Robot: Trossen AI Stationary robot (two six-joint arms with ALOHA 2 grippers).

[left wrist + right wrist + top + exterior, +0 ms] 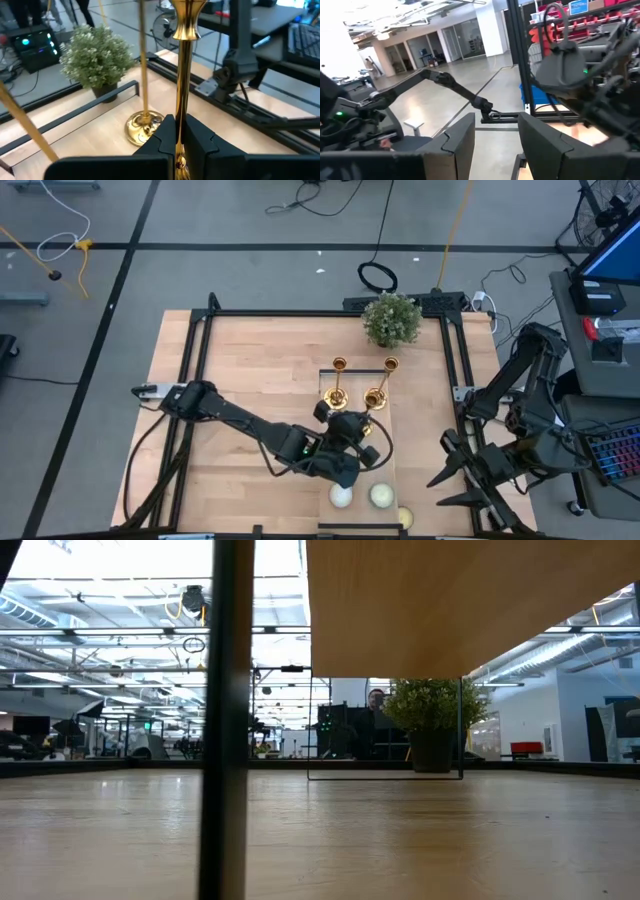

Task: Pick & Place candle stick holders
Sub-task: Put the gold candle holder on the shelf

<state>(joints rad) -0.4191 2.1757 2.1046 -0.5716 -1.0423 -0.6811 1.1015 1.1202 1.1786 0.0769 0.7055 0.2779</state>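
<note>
Three gold candle stick holders are in view. Two stand on their round bases on a raised wooden shelf at mid-table, the left one (338,383) and the right one (378,388). My left gripper (352,428) is just on their near side, shut on the third holder (186,30), which stands upright in the left wrist view. In that view a neighbour's base (142,128) shows behind it and another stem (25,131) slants past. My right gripper (450,470) hangs open with nothing in it at the table's right edge. My left gripper pinches the holder's thin stem (181,100) low down, between its two fingers (162,135). The fingers come nearly level from the table's near left and lie across the stem. The holder stands upright with its cup on top. The fingers hide its base.
A potted plant (391,318) stands at the far edge behind the holders. Round pale candles (341,496) lie on the near end of the raised wooden shelf. A black frame rail (455,380) runs along the table's right side. Bare wood lies to the left.
</note>
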